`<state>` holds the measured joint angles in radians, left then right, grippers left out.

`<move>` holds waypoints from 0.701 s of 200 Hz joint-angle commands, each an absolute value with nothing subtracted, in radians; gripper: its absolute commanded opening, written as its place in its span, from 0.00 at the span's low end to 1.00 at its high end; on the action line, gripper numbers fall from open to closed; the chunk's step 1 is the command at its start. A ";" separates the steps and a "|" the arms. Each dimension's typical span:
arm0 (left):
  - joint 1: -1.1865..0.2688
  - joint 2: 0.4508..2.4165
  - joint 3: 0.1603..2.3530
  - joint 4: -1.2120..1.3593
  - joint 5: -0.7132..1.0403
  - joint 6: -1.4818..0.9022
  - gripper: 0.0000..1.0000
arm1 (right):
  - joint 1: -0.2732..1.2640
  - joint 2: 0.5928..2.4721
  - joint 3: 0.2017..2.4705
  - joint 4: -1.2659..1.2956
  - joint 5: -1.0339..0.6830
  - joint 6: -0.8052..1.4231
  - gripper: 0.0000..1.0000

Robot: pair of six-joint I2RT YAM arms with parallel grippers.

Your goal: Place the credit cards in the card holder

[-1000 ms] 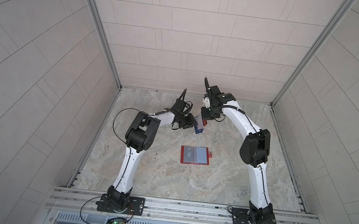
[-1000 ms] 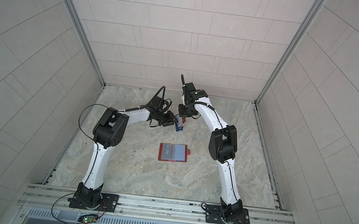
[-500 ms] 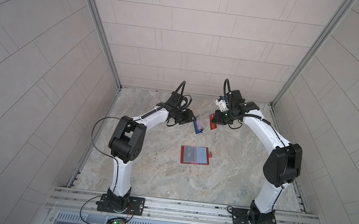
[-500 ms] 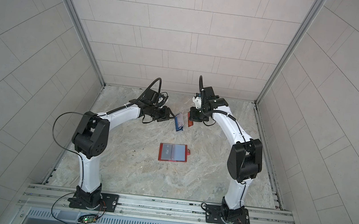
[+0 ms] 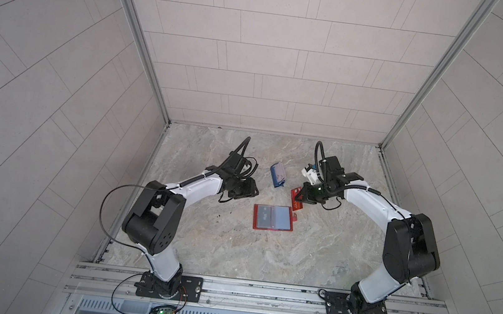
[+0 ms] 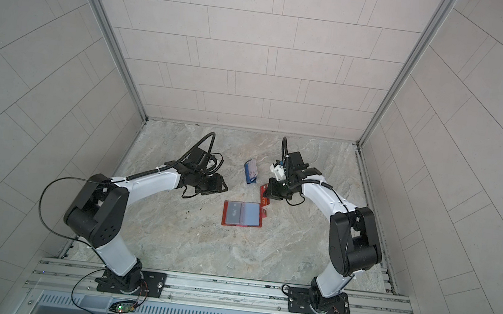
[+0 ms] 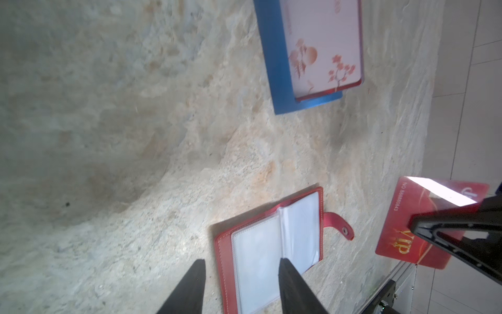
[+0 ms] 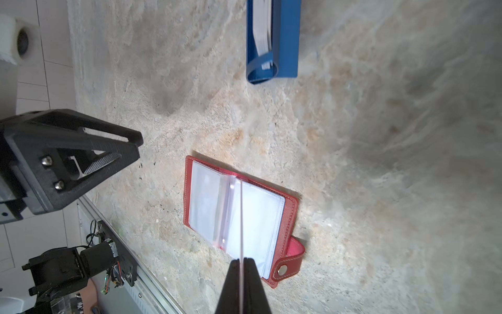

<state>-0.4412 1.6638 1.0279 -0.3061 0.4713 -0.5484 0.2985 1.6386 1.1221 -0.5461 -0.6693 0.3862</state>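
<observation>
Card [image 7: 423, 201] pinched by right gripper [image 8: 241, 261]; VIP face shows in left wrist and top views; left gripper [image 7: 241, 260] parted, empty.

The card holder [image 5: 273, 218] lies open on the tabletop [image 5: 231, 253] at mid-frame in both top views. The stand [image 5: 278, 175], a standing card [image 7: 323, 46] in it, sits above it in frame. The held card [image 5: 299, 206], in the right gripper's [image 5: 297, 199] jaws, is just off the holder's upper right corner.
</observation>
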 commanded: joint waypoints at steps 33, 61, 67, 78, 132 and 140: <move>-0.498 1.575 0.938 -0.289 0.433 -0.517 0.49 | 0.345 1.616 0.968 -0.297 -0.763 0.511 0.00; -0.520 1.573 0.901 -0.253 0.449 -0.524 0.49 | 0.369 1.643 0.938 -0.227 -0.781 0.549 0.00; -0.524 1.576 0.896 -0.245 0.453 -0.525 0.49 | 0.373 1.648 0.936 -0.217 -0.783 0.554 0.00; -0.532 1.588 0.884 -0.227 0.466 -0.532 0.48 | 0.380 1.656 0.936 -0.202 -0.786 0.562 0.00; -0.560 1.625 0.827 -0.123 0.473 -0.597 0.47 | 0.410 1.719 0.940 -0.167 -0.795 0.588 0.00; -0.563 1.628 0.815 -0.104 0.470 -0.611 0.47 | 0.415 1.727 0.940 -0.165 -0.795 0.590 0.00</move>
<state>-0.5529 1.6154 0.8482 -0.1799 0.4702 -0.5667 0.3996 1.7039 0.9382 -0.1947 -0.7830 0.5674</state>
